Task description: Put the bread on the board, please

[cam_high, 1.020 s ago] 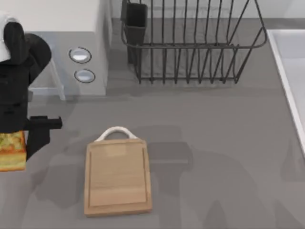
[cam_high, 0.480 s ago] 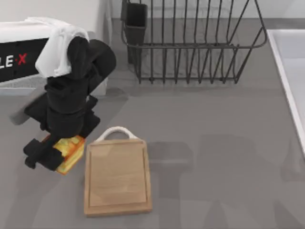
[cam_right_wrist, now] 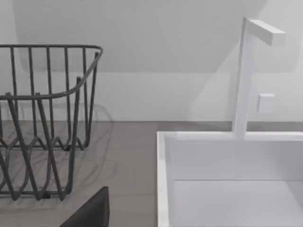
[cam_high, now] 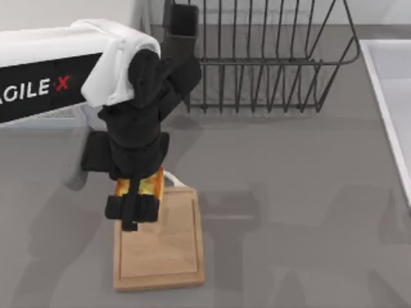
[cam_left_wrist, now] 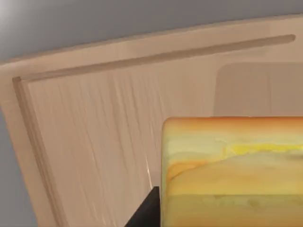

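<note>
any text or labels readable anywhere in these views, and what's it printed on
"AGILE X" (white letters, red X, the first letter cut off at the picture's edge): on the black side panel of the left arm in the top view.
No other writing can be read: the board, the bread, the wire dish rack and the white sink carry no visible text.
</note>
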{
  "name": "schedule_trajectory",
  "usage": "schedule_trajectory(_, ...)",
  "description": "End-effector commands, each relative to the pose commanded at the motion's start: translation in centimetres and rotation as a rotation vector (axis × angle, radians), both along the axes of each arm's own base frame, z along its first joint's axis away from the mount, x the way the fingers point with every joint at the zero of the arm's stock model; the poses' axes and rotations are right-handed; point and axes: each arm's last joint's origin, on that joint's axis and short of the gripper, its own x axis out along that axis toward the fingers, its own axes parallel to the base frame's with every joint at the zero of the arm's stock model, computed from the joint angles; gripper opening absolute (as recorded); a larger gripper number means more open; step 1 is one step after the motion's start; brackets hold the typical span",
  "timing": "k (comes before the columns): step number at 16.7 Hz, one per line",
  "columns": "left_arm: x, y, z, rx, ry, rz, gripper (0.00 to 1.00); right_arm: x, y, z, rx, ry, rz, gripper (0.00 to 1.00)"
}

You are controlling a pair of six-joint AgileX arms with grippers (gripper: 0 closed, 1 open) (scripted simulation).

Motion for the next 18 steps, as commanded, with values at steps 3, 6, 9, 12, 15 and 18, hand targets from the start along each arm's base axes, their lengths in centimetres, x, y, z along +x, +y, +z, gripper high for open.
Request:
schedule_trajectory(3,0.0,-0.8,0.1,-0.035,-0.003,0.063,0.0,0.0,0.0,0.0,0.0,0.0,0.0,1.0)
schedule_trajectory(6,0.1,-0.9,0.1,-0.04,-0.003,0.072,0.0,0.0,0.0,0.0,0.0,0.0,0.0,1.0)
schedule_trajectory(9,0.1,-0.7,0.2,-0.038,-0.003,0.074,0.0,0.0,0.0,0.0,0.0,0.0,0.0,1.0)
schedule_trajectory(12,0.1,-0.7,-0.3,-0.039,-0.003,0.075,0.0,0.0,0.0,0.0,0.0,0.0,0.0,1.0)
schedule_trajectory(15,0.1,-0.8,-1.3,-0.041,-0.007,0.071,0.0,0.0,0.0,0.0,0.0,0.0,0.0,1.0)
schedule_trajectory(18,0.1,-0.8,-2.1,-0.042,-0.01,0.07,0.0,0.0,0.0,0.0,0.0,0.0,0.0,1.0)
